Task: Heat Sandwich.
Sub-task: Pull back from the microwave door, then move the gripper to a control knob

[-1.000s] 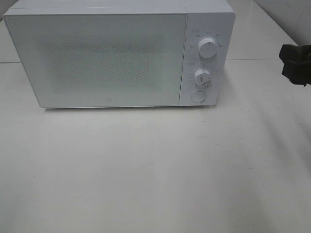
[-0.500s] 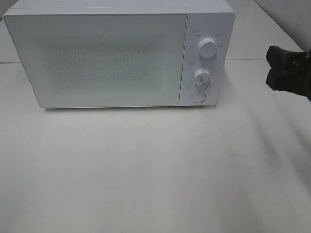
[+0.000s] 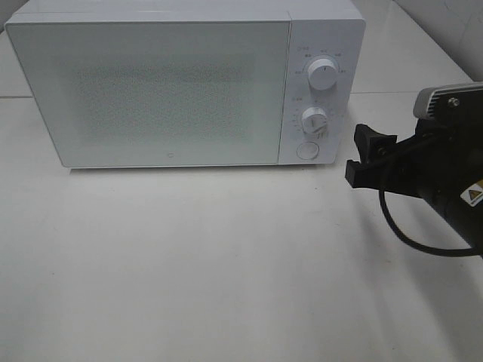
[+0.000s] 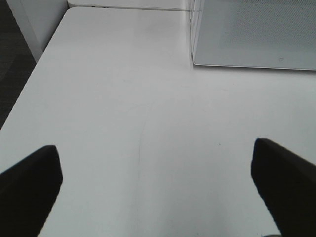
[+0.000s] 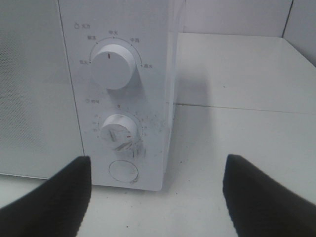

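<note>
The sandwich is out of view. A white microwave (image 3: 151, 90) stands at the back of the table with its door closed. Its panel carries an upper knob (image 3: 322, 76), a lower knob (image 3: 314, 121) and a round button (image 3: 306, 150). My right gripper (image 3: 364, 156) hangs open just right of the panel, level with the button and apart from it. The right wrist view faces that panel, with the lower knob (image 5: 118, 133) and button (image 5: 123, 171) between the open right gripper (image 5: 158, 197) fingers. My left gripper (image 4: 158, 182) is open over bare table, with nothing between its fingers.
The white table (image 3: 226, 264) spreads in front of the microwave. Its left edge (image 4: 29, 74) drops to a dark floor in the left wrist view. The microwave's front corner (image 4: 252, 34) shows there too. A black cable (image 3: 400, 226) loops under the right arm.
My right arm has come in from the right edge, moving left and down toward the microwave's control panel. The microwave has not changed, and the earlier frames do not show the left arm.
</note>
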You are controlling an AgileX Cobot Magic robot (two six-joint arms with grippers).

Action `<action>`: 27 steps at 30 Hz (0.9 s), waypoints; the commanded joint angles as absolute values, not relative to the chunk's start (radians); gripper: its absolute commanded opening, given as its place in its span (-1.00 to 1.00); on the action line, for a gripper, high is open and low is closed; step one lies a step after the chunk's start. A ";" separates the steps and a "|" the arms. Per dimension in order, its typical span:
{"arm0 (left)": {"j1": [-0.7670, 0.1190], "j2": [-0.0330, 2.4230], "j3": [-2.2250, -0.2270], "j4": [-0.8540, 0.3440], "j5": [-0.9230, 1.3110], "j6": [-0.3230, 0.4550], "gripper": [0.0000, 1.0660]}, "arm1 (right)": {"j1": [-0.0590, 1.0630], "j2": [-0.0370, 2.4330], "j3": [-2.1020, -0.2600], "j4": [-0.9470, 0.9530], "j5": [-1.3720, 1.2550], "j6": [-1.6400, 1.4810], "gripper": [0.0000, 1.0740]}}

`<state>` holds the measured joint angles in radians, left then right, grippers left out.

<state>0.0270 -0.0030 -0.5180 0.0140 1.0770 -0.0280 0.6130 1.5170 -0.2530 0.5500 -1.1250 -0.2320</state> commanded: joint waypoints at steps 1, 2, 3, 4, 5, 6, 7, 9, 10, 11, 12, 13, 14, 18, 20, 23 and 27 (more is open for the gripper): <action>0.030 -0.024 -0.517 0.009 1.067 -0.028 0.87 | 0.659 1.569 -0.270 0.653 -1.191 -0.245 0.35; 0.030 -0.024 -0.517 0.009 1.067 -0.028 0.87 | 0.672 1.597 -0.288 0.679 -1.206 -0.249 0.35; 0.030 -0.024 -0.517 0.009 1.067 -0.028 0.87 | 0.680 1.611 -0.298 0.688 -1.210 -0.249 0.35; 0.030 -0.024 -0.517 0.009 1.067 -0.028 0.87 | 0.680 1.611 -0.298 0.688 -1.210 -0.249 0.35; 0.030 -0.024 -0.517 0.009 1.067 -0.028 0.87 | 0.684 1.624 -0.309 0.689 -1.211 -0.249 0.35; 0.030 -0.024 -0.517 0.009 1.067 -0.028 0.87 | 0.690 1.634 -0.317 0.689 -1.211 -0.248 0.35; 0.030 -0.024 -0.517 0.009 1.067 -0.028 0.87 | 0.699 1.654 -0.336 0.690 -1.209 -0.248 0.35; 0.030 -0.024 -0.517 0.009 1.067 -0.028 0.87 | 0.706 1.664 -0.346 0.691 -1.209 -0.248 0.35; 0.030 -0.024 -0.517 0.009 1.067 -0.028 0.87 | 0.714 1.674 -0.356 0.692 -1.209 -0.248 0.35; 0.030 -0.024 -0.517 0.009 1.067 -0.028 0.87 | 0.718 1.684 -0.363 0.693 -1.208 -0.248 0.35; 0.030 -0.024 -0.517 0.009 1.067 -0.028 0.87 | 0.730 1.704 -0.379 0.694 -1.210 -0.248 0.35; 0.030 -0.024 -0.517 0.009 1.067 -0.028 0.87 | 0.735 1.715 -0.385 0.697 -1.210 -0.248 0.35; 0.030 -0.024 -0.517 0.009 1.067 -0.028 0.87 | 0.735 1.715 -0.385 0.697 -1.210 -0.248 0.35; 0.030 -0.024 -0.517 0.009 1.067 -0.028 0.87 | 0.752 1.744 -0.390 0.727 -1.213 -0.248 0.35; 0.030 -0.024 -0.517 0.009 1.067 -0.028 0.87 | 0.752 1.758 -0.390 0.744 -1.213 -0.248 0.35; 0.030 -0.024 -0.517 0.009 1.067 -0.028 0.87 | 0.752 1.759 -0.390 0.745 -1.211 -0.248 0.35; 0.030 -0.024 -0.517 0.009 1.067 -0.028 0.87 | 0.752 1.759 -0.390 0.744 -1.213 -0.239 0.35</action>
<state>0.0270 -0.0030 -0.5180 0.0140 1.0770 -0.0280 0.7500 1.7590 -0.3820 0.7490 -1.1930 -0.2330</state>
